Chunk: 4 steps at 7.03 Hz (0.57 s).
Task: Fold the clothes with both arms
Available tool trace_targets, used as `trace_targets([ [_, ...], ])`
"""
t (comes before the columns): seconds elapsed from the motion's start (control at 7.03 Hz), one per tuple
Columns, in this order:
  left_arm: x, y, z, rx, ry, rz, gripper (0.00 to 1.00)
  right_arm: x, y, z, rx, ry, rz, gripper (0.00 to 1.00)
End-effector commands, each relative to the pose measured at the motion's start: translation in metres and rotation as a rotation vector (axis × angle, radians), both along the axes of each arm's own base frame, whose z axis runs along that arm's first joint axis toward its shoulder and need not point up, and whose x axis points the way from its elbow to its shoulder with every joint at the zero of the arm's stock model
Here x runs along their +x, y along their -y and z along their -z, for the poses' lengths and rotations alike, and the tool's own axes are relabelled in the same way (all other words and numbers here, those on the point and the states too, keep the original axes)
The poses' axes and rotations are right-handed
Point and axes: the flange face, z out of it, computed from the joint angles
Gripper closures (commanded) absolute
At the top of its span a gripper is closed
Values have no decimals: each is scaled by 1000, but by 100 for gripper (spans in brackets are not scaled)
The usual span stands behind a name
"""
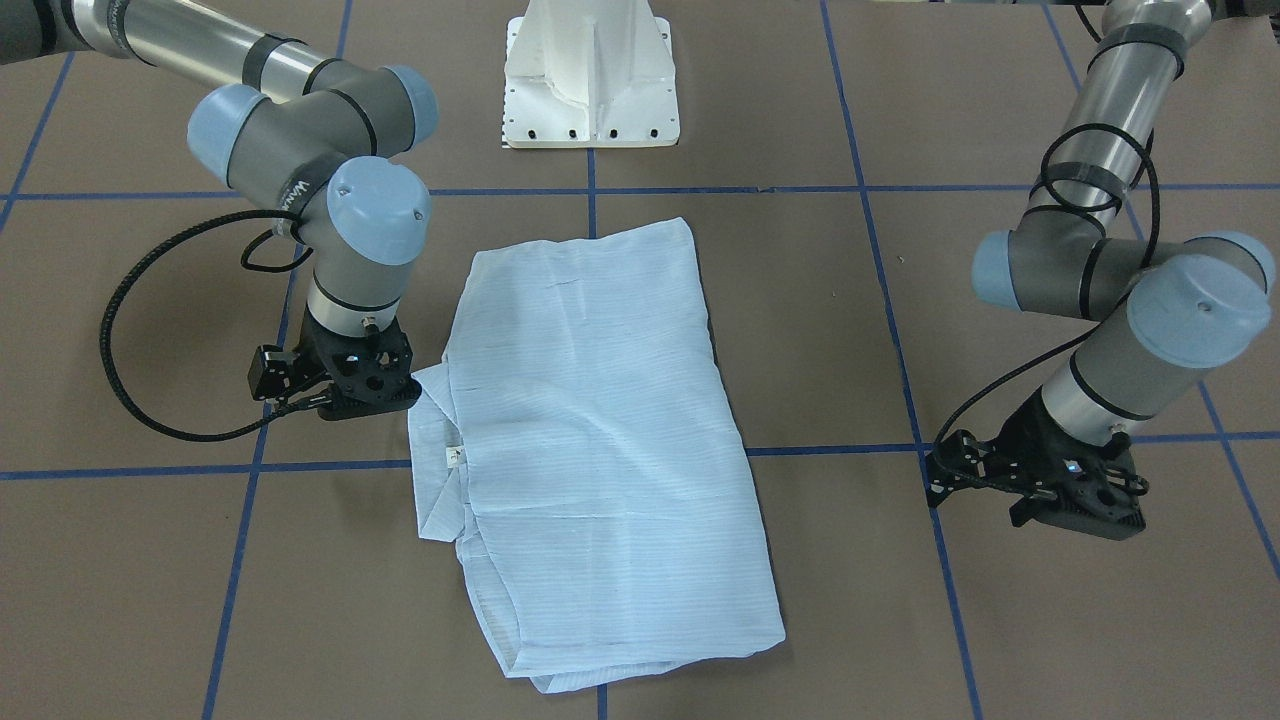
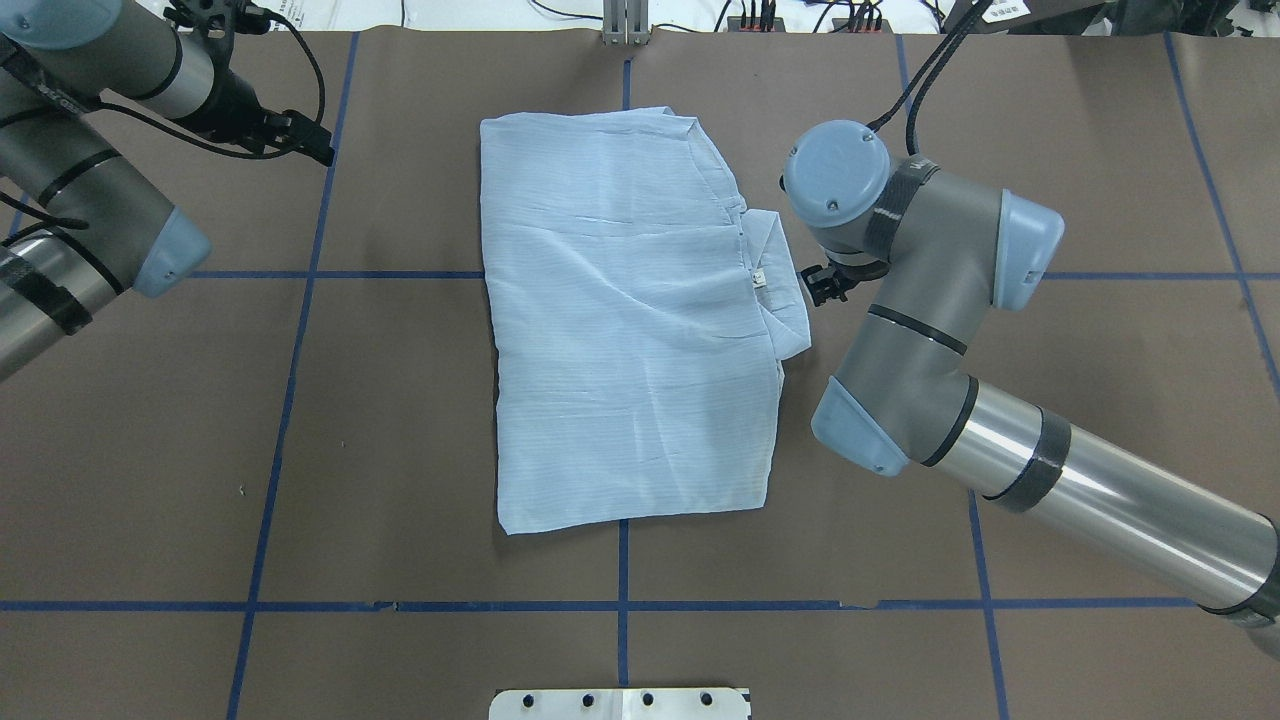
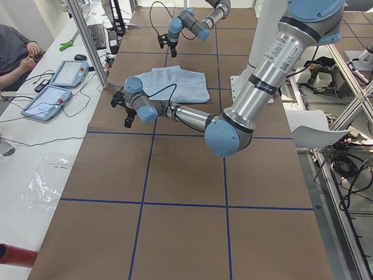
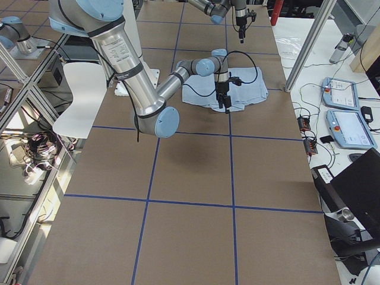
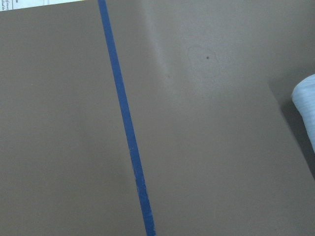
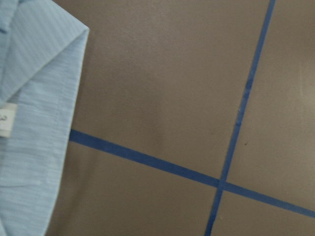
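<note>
I have the shirt (image 2: 620, 330) lying flat in the middle of the tabletop (image 2: 1080, 150), folded into a long rectangle. Its long axis runs straight away from the robot, across one of the blue tape lines (image 2: 400, 274). The collar (image 2: 785, 290) pokes out of the long edge on the robot's right, with a small white label (image 2: 758, 278) showing on it. The opposite long edge is a clean, straight fold. The end nearest the robot stops short of the white base (image 1: 590, 90), and the far end shows loose layered edges. The right gripper (image 1: 352, 385) hangs just beside the collar tip, over bare tabletop. It is clear of the cloth, but I cannot tell how wide its jaws stand. The left gripper (image 1: 1085, 500) sits well apart from the shirt, out over bare tabletop on the robot's left towards the far side, and I cannot tell its opening either. There is broad bare tabletop along the left edge. On the right, the arm's elbow (image 2: 860, 430) crowds the corner nearest the robot.
</note>
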Motion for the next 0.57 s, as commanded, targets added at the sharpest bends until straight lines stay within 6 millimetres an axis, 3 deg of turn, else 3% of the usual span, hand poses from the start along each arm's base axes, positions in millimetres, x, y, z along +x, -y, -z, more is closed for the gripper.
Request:
trace_targets([
  [0.0, 25, -62, 18, -47, -70, -11, 0, 18, -25, 18, -79, 263, -110, 0],
  [0.14, 32, -104, 31, -102, -125, -1, 0, 35, -45, 9, -106, 355, -146, 0],
  [0.43, 81, -203, 73, -239, -225, -5, 0, 56, -71, -15, -169, 513, -266, 0],
])
